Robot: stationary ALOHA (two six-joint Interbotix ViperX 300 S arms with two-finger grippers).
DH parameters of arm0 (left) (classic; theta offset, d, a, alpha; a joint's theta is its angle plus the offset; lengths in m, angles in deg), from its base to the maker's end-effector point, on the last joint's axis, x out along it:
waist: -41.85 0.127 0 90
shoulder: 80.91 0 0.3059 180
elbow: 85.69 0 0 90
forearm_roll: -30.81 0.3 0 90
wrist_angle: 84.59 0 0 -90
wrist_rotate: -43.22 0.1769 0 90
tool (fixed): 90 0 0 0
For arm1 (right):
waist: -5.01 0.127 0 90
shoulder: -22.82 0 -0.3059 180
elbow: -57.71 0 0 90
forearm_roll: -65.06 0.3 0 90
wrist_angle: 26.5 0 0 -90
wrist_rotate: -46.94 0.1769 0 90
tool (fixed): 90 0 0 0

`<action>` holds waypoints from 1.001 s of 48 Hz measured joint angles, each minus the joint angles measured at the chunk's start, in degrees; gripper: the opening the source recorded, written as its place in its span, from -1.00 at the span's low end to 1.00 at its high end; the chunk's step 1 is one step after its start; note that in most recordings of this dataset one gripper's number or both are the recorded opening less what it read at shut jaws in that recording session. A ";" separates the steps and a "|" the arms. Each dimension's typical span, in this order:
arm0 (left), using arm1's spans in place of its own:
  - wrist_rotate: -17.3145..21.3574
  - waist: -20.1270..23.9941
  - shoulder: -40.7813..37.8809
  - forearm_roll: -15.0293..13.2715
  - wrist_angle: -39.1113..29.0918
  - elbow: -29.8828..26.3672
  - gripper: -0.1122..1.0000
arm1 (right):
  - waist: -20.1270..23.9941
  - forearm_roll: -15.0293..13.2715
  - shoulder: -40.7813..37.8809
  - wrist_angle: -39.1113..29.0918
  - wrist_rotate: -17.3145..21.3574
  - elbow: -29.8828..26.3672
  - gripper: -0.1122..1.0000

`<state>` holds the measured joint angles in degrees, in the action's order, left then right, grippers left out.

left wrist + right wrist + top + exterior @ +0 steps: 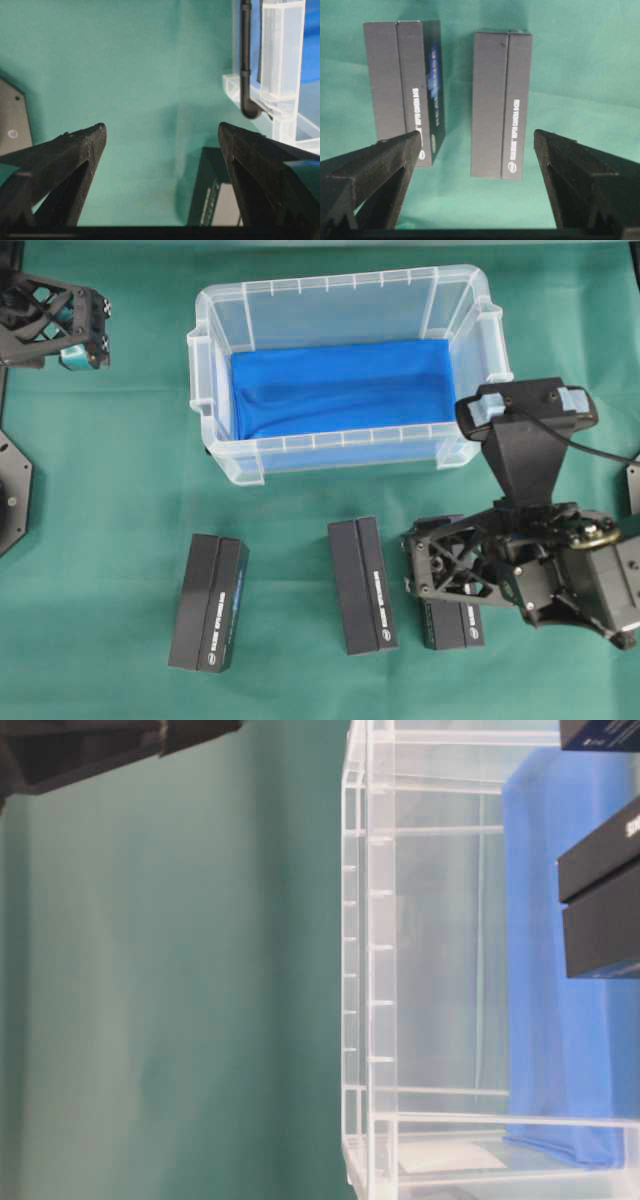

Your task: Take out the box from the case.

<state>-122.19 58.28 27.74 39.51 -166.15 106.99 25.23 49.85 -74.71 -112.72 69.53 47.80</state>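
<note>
Case (345, 380) sits at the back of the green cloth (110, 470), holding only its blue cloth lining (345, 390); no box shows inside in the overhead view. Three dark boxes lie in a row on the cloth in front of it: left box (208, 603), middle box (363, 585), right box (452, 623) partly hidden under the right arm. Right gripper (472, 145) hangs released, jaws wide, nothing between them, above the boxes. Left gripper (160, 135) also released and empty, parked off the case's left end. Task looks finished, judging by the bare case. Good step now: lift the right arm straight up, clear of the right box and the case's near rim, so nothing gets nudged
</note>
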 measured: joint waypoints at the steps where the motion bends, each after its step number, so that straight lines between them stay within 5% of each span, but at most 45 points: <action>1: 0.00 0.00 0.00 0.00 0.00 0.00 0.92 | 0.00 -0.09 -0.09 0.00 0.00 0.09 0.84; 17: 0.00 0.00 0.09 -0.18 0.00 0.00 0.92 | 0.79 2.72 4.75 -1.23 0.44 4.83 0.84; 48: -0.26 0.00 0.00 -0.79 -0.35 0.00 0.92 | 2.99 3.25 19.95 -3.69 -1.41 16.52 0.84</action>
<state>-122.46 58.28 27.74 38.72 -166.51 106.99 28.21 53.10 -54.76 -116.41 68.12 64.32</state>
